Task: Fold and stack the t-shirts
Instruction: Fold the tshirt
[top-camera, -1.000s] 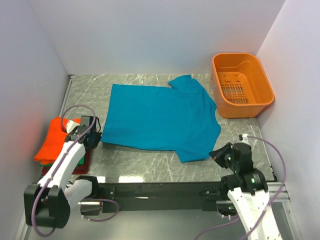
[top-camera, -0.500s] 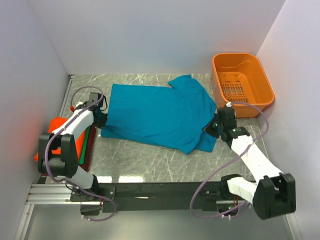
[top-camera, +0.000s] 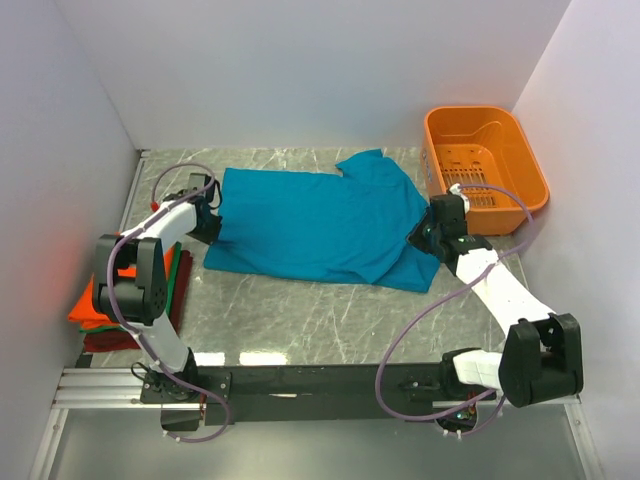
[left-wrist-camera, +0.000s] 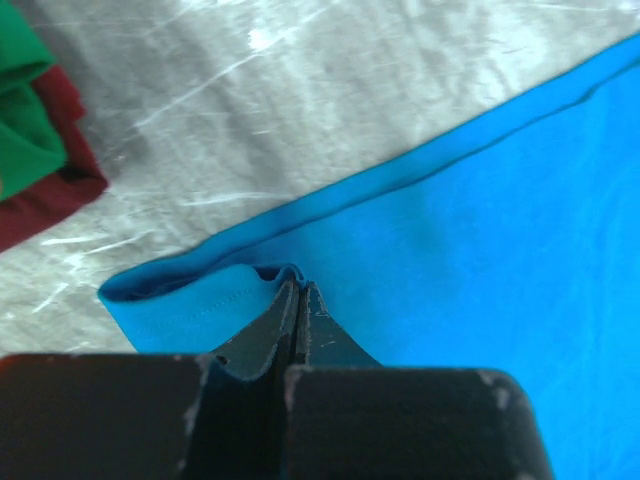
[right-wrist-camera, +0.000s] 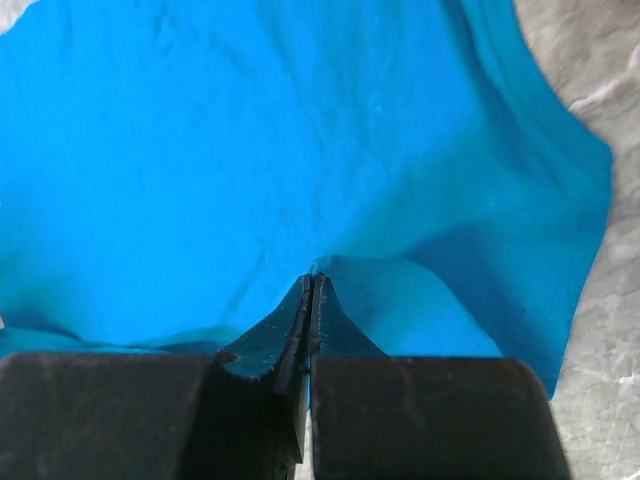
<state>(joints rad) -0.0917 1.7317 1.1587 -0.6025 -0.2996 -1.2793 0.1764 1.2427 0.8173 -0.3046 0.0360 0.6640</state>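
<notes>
A teal-blue t-shirt (top-camera: 310, 220) lies spread on the grey marble table, its near edge turned up and over towards the back. My left gripper (top-camera: 207, 225) is shut on the shirt's left edge; in the left wrist view (left-wrist-camera: 297, 290) the cloth (left-wrist-camera: 480, 240) bunches at the tips. My right gripper (top-camera: 420, 238) is shut on the shirt's right side; in the right wrist view (right-wrist-camera: 311, 282) a fold of cloth (right-wrist-camera: 250, 150) rises at the tips. Folded orange (top-camera: 100, 300), green (top-camera: 175, 270) and dark red (top-camera: 130, 335) shirts sit stacked at the left.
An orange plastic basket (top-camera: 485, 168) stands at the back right. White walls close in the left, back and right. The black rail (top-camera: 320, 382) with the arm bases runs along the near edge. The green (left-wrist-camera: 25, 130) and dark red (left-wrist-camera: 55, 200) shirts show in the left wrist view.
Both grippers moved from the near side out to the shirt, closed on it and carried its near edge towards the back. The shirt's near part now lies folded over.
</notes>
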